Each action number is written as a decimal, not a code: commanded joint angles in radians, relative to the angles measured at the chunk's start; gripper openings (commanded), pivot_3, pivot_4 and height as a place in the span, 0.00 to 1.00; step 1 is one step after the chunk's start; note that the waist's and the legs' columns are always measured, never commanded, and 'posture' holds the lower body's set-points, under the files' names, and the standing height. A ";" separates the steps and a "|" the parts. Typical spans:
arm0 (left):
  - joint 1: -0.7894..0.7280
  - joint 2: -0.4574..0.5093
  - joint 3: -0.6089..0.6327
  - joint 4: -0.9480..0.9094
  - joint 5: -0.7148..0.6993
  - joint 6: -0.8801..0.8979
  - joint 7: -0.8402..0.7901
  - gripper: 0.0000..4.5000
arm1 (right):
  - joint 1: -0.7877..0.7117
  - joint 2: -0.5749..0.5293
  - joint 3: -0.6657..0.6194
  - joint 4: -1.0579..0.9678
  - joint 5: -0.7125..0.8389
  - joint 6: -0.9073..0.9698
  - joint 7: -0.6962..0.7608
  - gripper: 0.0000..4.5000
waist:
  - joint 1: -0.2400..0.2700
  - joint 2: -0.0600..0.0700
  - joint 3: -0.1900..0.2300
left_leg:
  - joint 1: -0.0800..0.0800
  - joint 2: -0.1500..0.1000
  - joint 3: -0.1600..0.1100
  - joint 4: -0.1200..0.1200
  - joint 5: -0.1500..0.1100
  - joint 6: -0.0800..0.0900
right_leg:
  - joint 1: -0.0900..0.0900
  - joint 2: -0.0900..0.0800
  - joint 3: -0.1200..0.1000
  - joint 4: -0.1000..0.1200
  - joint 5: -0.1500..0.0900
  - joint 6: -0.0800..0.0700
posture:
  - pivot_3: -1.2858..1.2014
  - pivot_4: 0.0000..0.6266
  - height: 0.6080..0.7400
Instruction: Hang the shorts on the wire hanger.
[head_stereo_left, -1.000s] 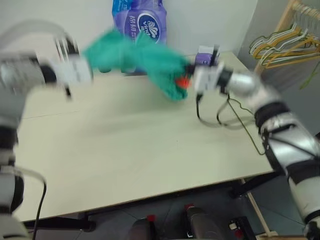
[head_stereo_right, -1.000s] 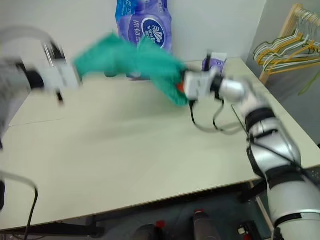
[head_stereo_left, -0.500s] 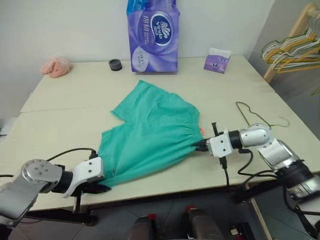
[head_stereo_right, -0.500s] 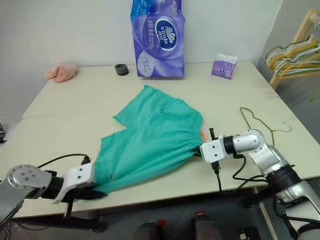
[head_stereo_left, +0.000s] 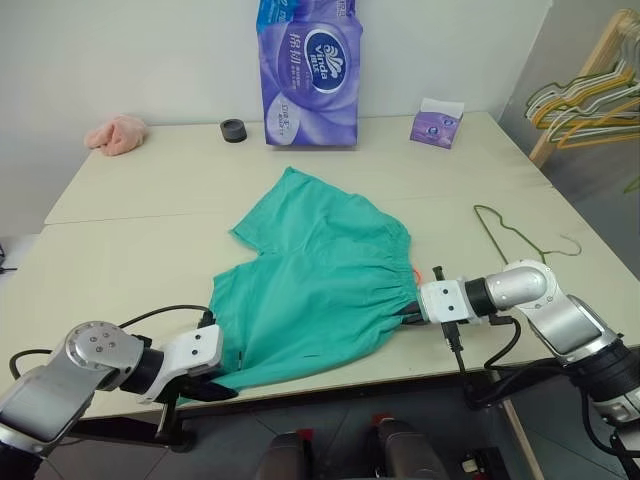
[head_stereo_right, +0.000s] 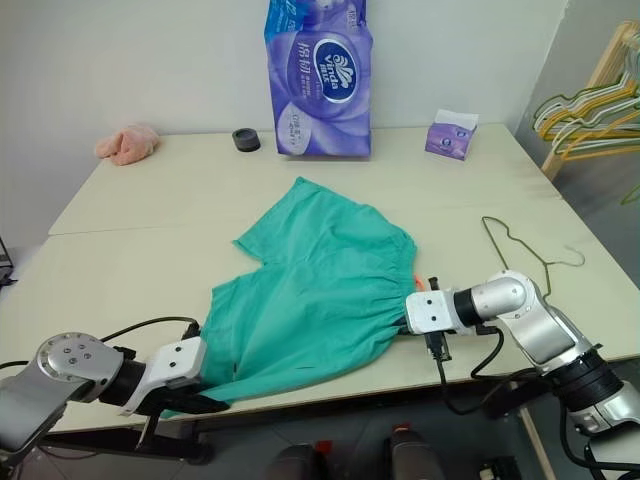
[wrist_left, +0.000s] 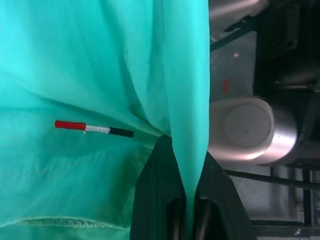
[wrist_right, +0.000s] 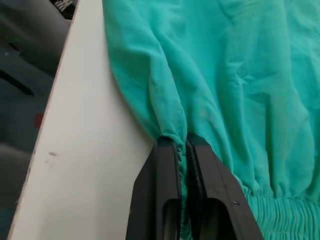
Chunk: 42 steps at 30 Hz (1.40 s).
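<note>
The teal-green shorts (head_stereo_left: 320, 280) lie spread flat on the table, waistband toward the right. My left gripper (head_stereo_left: 222, 390) is shut on a leg hem's front corner at the table's front edge; the cloth is pinched between its fingers (wrist_left: 165, 200). At the waistband's front end my right gripper (head_stereo_left: 408, 315) is shut on the gathered fabric, with its fingers (wrist_right: 170, 175) clamped together. A bit of orange drawstring (head_stereo_left: 415, 272) peeks out beside it. The thin olive wire hanger (head_stereo_left: 515, 232) lies flat on the table to the right of the shorts, apart from both grippers.
A purple tissue pack (head_stereo_left: 308, 70) stands at the back, with a small black cup (head_stereo_left: 233, 130) and a pink cloth lump (head_stereo_left: 116, 133) to its left. A small purple box (head_stereo_left: 436, 123) sits back right. A rack of coloured hangers (head_stereo_left: 585, 95) stands off the table's right side.
One second ago both grippers held the shorts up in the air; they have come down and toward the front, and the shorts now lie spread on the table, still held at both ends.
</note>
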 joint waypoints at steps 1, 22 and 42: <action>0.035 0.039 0.026 -0.054 -0.028 0.011 -0.049 0.05 | 0.006 -0.013 -0.023 -0.059 0.022 0.040 0.034 0.14 | 0.000 0.000 0.000 | 0.000 0.000 0.000 0.000 0.000 0.000 | 0.000 0.000 0.000 0.000 0.000 0.000 | 0.48 0.16 1.00; -0.141 -0.126 0.221 -0.079 -0.364 0.142 -0.008 0.97 | 0.109 0.140 -0.530 -0.167 0.372 0.547 -0.379 1.00 | 0.015 -0.002 -0.001 | 0.000 0.000 0.000 0.000 0.000 0.000 | 0.001 -0.001 0.000 -0.002 0.000 0.000 | 0.48 0.18 1.00; -0.596 -0.286 -0.029 -0.074 -0.247 0.217 0.120 0.97 | -0.029 0.120 -0.684 0.612 0.119 0.552 -0.827 1.00 | -0.055 -0.001 0.000 | -0.001 -0.002 0.001 -0.002 -0.002 0.002 | 0.000 0.002 0.003 -0.002 0.001 -0.001 | 0.46 0.18 1.00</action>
